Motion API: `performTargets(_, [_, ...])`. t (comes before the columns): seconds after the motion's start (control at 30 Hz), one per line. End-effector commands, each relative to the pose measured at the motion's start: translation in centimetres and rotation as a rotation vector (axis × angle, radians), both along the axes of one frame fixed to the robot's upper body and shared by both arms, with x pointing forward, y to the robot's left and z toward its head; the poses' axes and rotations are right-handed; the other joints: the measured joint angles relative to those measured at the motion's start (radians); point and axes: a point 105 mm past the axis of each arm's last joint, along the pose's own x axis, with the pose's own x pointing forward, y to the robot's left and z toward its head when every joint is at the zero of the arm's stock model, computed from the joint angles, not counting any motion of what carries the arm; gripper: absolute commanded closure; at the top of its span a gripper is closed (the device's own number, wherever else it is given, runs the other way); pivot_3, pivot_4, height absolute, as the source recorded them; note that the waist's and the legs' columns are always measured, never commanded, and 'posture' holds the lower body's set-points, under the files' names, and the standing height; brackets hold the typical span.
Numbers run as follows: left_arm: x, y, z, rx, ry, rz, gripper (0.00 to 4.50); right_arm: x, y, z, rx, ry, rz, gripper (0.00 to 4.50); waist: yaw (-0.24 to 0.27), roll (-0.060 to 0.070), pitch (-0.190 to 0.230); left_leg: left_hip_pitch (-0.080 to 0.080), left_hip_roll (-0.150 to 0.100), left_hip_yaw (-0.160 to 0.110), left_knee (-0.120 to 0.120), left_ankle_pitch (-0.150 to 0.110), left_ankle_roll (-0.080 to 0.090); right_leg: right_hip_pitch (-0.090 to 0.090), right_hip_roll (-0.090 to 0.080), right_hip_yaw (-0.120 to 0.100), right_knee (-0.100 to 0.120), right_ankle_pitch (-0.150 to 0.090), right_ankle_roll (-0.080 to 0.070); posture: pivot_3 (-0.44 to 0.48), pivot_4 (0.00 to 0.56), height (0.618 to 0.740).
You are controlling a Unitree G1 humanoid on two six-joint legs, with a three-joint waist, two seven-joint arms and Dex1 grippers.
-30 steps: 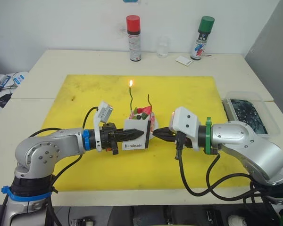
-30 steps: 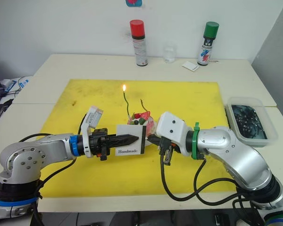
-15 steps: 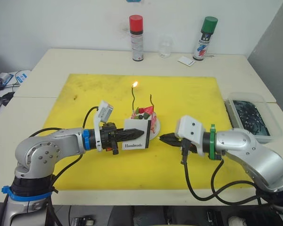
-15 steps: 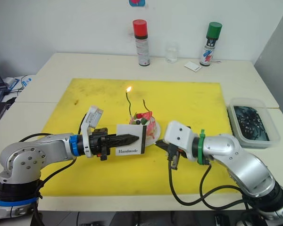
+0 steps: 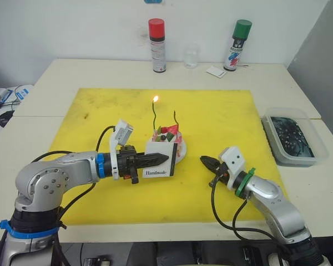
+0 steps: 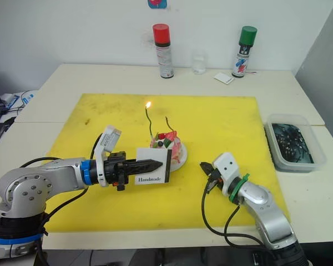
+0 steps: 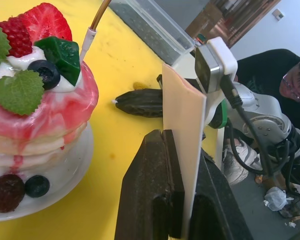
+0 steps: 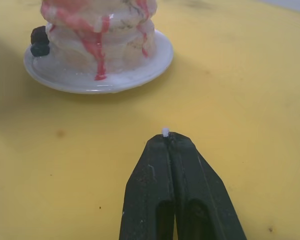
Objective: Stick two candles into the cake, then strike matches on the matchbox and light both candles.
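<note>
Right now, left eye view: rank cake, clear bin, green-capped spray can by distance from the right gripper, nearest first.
From the right gripper:
1. cake, just to the robot's left of it, on the yellow mat.
2. clear bin, off the mat on the robot's right.
3. green-capped spray can, at the table's far edge by the wall.

Two candles (image 5: 154, 113) stand in one cake (image 5: 167, 139) at the middle of the frame; one is lit, the other (image 5: 176, 119) is not. One matchbox (image 5: 160, 159) sits just left of centre. Two grippers show, one (image 5: 164, 159) at centre left and one (image 5: 203, 160) at centre right. A tiny pale tip (image 8: 165, 131) pokes from the right one, possibly one match, though too small to be sure. Two spray cans stand along the top, one red-capped (image 5: 157, 45) and one green-capped (image 5: 234, 45), with one clear cup (image 5: 191, 56) between them. One clear bin (image 5: 293, 140) lies at right, one yellow mat (image 5: 100, 111) in the middle.
</note>
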Motion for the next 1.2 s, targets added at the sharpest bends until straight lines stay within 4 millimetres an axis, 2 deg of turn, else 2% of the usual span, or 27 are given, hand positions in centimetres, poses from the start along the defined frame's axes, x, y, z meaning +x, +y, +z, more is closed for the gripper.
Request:
performTargets(0.03, [-0.5, -0.1, 0.9, -0.005, -0.037, -0.029, 4.5, -0.2, 0.2, -0.1, 0.005, -0.013, 0.013, 4.04, 0.0, 0.0, 0.0, 0.0, 0.0, 0.0, 0.0, 0.0, 0.0, 0.0, 0.0, 0.0, 0.0, 0.0, 0.0, 0.0, 0.15, 0.74])
performTargets(0.07, [-0.5, 0.0, 0.9, -0.003, -0.036, -0.027, 4.5, -0.3, 0.3, -0.2, 0.004, -0.005, 0.02, 3.82, 0.0, 0.0, 0.0, 0.0, 0.0, 0.0, 0.0, 0.0, 0.0, 0.0, 0.0, 0.0, 0.0, 0.0, 0.0, 0.0, 0.15, 0.74])
performTargets(0.2, [-0.5, 0.1, 0.8, 0.001, -0.033, -0.022, 4.5, -0.7, 0.6, -0.2, -0.002, 0.0, 0.043, 2.47, 0.0, 0.0, 0.0, 0.0, 0.0, 0.0, 0.0, 0.0, 0.0, 0.0, 0.0, 0.0, 0.0, 0.0, 0.0, 0.0, 0.15, 0.74])
performTargets(0.63, [-0.4, 0.3, 0.5, 0.0, -0.028, -0.01, 4.5, -0.4, 0.0, -0.5, -0.017, -0.003, -0.019, 2.47, 0.0, 0.0, 0.0, 0.0, 0.0, 0.0, 0.0, 0.0, 0.0, 0.0, 0.0, 0.0, 0.0, 0.0, 0.0, 0.0, 0.15, 0.74])
performTargets(0.73, [-0.5, 0.4, 0.5, 0.0, -0.026, -0.008, 4.5, -0.2, -0.2, -0.7, -0.05, -0.003, -0.037, 3.04, 0.0, 0.0, 0.0, 0.0, 0.0, 0.0, 0.0, 0.0, 0.0, 0.001, 0.0, 0.0, 0.0, 0.0, 0.0, 0.0, 0.15, 0.74])
performTargets(0.87, [-0.5, 0.5, 0.4, -0.001, -0.025, -0.005, 4.5, -0.3, -0.2, -1.3, -0.096, 0.012, -0.055, 4.44, 0.0, 0.0, 0.0, 0.001, 0.0, 0.0, 0.0, 0.0, 0.0, 0.001, 0.0, 0.0, 0.0, 0.0, 0.0, 0.0, 0.15, 0.74])
performTargets(1.13, [-0.4, 0.6, 0.2, -0.002, -0.019, 0.0, 4.5, -0.3, 0.0, 0.1, -0.043, -0.001, -0.078, 4.48, 0.0, 0.0, 0.0, 0.002, 0.0, 0.0, 0.0, 0.0, 0.0, 0.002, 0.0, 0.0, 0.0, 0.0, 0.0, 0.0, 0.15, 0.74])
performTargets(1.2, [-0.3, 0.6, 0.3, -0.014, -0.017, 0.006, 4.5, -0.5, 0.2, 1.4, -0.02, -0.027, -0.053, 4.48, 0.0, 0.0, 0.0, 0.002, 0.0, 0.0, 0.0, 0.0, 0.0, 0.002, 0.0, 0.0, 0.0, 0.0, 0.0, 0.0, 0.15, 0.74])
